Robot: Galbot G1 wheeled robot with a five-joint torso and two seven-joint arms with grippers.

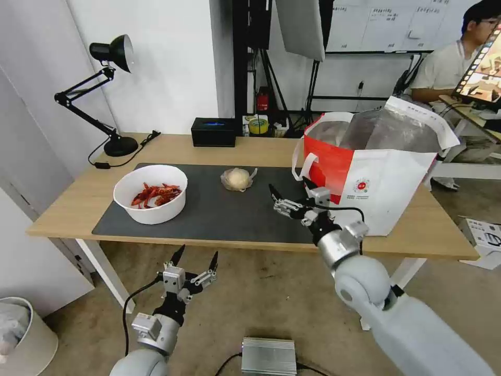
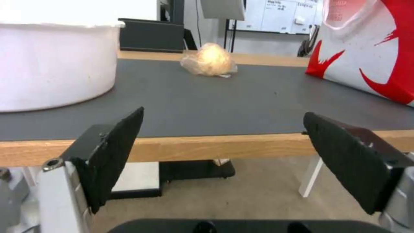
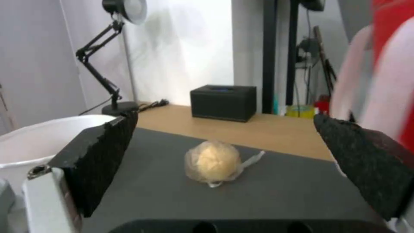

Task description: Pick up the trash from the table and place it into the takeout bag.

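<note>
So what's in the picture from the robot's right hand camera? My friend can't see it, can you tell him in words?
The right claw is open above the dark grey mat, its two black fingers framing a clear bag with a beige lump lying on the mat. A white bowl sits to one side, the red-and-white takeout bag to the other, with a black box and desk lamp behind.

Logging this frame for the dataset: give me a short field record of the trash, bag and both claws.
bowl: white bowl with red crayfish shells, on the dark mat, robot's left side
bagged lump: clear bag with beige lump, mid-mat, untouched
takeout bag: red-and-white tote, upright, mouth open, robot's right end of the table
right claw: open, empty, over the mat between the lump and the tote, facing the lump
left claw: open, empty, below the table's front edge
background: black box, desk lamp
</note>
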